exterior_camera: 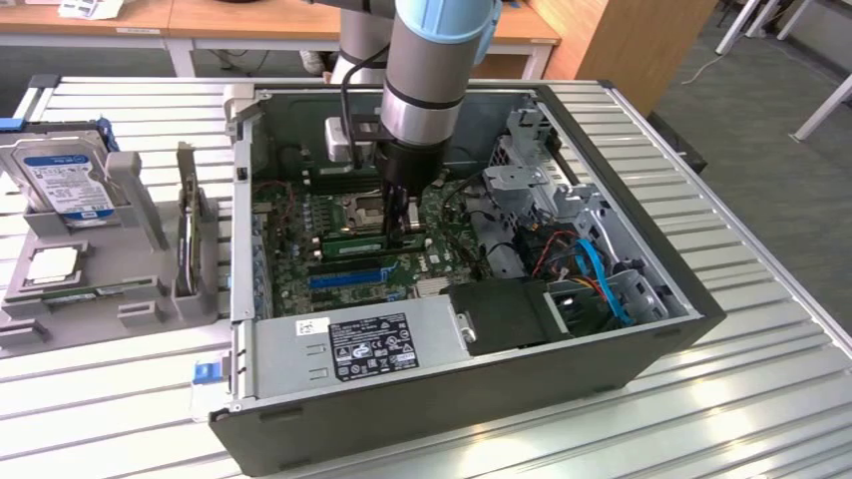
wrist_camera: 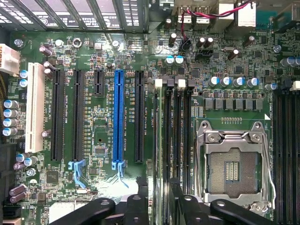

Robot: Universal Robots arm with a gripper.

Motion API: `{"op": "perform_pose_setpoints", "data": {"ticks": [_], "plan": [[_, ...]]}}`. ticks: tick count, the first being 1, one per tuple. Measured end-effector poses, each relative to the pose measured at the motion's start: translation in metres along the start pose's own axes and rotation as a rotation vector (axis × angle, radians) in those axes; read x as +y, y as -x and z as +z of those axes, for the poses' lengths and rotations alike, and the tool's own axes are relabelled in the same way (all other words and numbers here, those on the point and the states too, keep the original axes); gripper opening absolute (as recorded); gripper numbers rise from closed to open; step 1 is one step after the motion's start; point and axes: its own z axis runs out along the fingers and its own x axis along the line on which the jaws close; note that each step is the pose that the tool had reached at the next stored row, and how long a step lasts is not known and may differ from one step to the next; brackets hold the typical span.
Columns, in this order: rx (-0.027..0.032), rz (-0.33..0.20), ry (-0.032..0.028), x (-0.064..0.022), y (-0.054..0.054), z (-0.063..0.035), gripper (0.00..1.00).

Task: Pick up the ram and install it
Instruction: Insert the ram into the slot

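On the left, outside the case, the drive is sitting in its holder, untouched. Inside the case, the ram is already standing in a slot, just beside the empty socket. The gripper is hanging right above it. Its fingers are looking parted, one on each side of the ram, gripping nothing. The installing is looking nearly done, but I cannot tell whether the ram is sitting fully down.
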Motion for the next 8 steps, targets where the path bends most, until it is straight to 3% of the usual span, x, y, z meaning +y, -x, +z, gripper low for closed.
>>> {"op": "perform_pose_setpoints", "data": {"ticks": [8], "plan": [[-0.0002, 0.000, 0.0000, 0.0000, 0.0000, 0.0000, 0.31]]}}
